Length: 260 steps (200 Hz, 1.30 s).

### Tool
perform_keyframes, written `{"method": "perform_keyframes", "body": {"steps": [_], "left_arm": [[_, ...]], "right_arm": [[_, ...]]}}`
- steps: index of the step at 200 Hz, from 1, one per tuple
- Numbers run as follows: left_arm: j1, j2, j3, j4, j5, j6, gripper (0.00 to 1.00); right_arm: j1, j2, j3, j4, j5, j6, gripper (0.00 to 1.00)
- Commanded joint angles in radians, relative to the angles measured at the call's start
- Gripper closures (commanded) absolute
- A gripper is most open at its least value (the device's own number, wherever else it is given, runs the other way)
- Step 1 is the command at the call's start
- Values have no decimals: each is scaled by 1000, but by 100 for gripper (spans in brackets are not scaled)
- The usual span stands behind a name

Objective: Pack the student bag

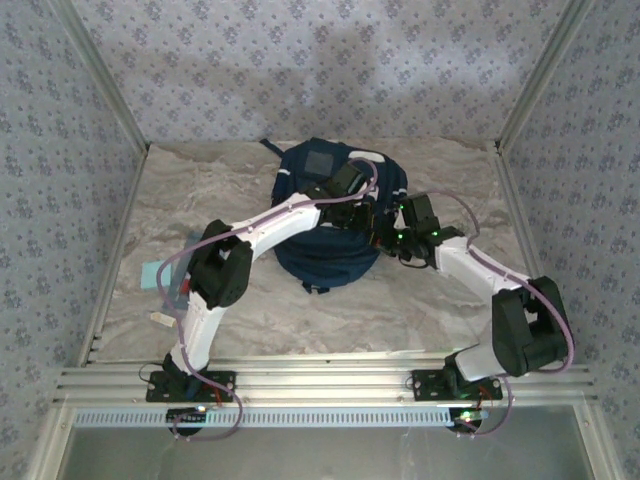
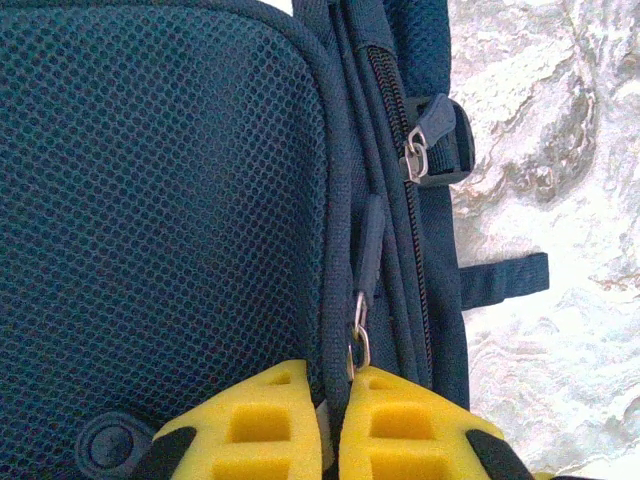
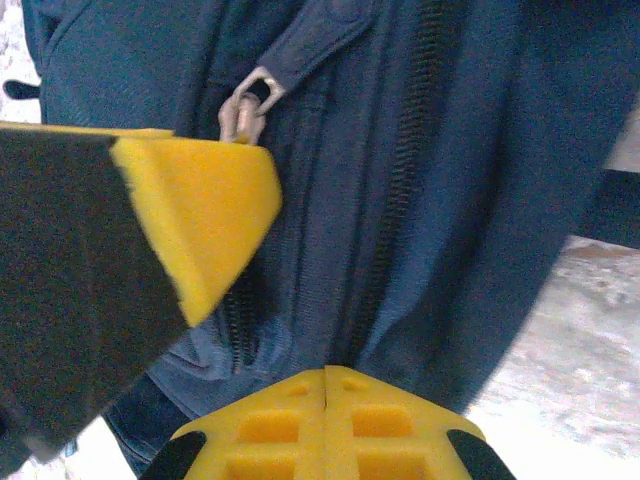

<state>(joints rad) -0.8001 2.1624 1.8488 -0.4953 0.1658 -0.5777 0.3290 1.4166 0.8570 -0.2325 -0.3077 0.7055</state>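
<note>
The student bag [image 1: 300, 250], navy blue with a grey square patch [image 1: 322, 162], lies in the middle of the table. Both grippers meet at its right side. My left gripper [image 2: 338, 376] is shut, its yellow fingertips pinching the edge of the mesh panel beside the metal ring of a zipper pull [image 2: 358, 335]. My right gripper [image 3: 326, 372] is shut on a fold of the bag's fabric [image 3: 400, 200] next to a zipper track. In the right wrist view, a yellow finger [image 3: 200, 200] of the left gripper sits against the same zipper pull [image 3: 248, 105]. A second zipper pull [image 2: 416, 150] lies untouched.
A light blue flat item [image 1: 150, 272] and a small white object [image 1: 160, 317] lie on the marble-patterned table [image 1: 420, 300] at the left. Patterned walls with metal rails enclose the table. A dark strap [image 2: 505, 280] of the bag rests on the table.
</note>
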Motion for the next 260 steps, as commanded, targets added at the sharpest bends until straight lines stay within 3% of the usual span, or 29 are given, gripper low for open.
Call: {"method": "perform_keyframes", "body": {"steps": [1, 31, 52, 117, 156, 177, 211, 260], "left_arm": [[9, -46, 32, 95, 34, 3, 100], [9, -68, 9, 89, 53, 12, 100], [10, -79, -4, 84, 57, 19, 100], [9, -85, -7, 74, 88, 34, 100], [9, -92, -19, 61, 103, 44, 100], [10, -94, -16, 54, 98, 46, 100], [15, -98, -8, 45, 81, 50, 100], [28, -97, -13, 39, 78, 41, 100]], "right_arm": [[-70, -41, 36, -93, 15, -65, 94], [-149, -23, 114, -137, -1, -144, 71], [-179, 29, 177, -141, -34, -193, 66], [-203, 299, 432, -171, -105, -347, 61], [-250, 470, 546, -104, -274, -433, 60], [-261, 551, 596, -147, -311, -461, 53], [-255, 501, 497, -83, -362, -439, 48], [-205, 401, 377, -78, -340, -441, 48]]}}
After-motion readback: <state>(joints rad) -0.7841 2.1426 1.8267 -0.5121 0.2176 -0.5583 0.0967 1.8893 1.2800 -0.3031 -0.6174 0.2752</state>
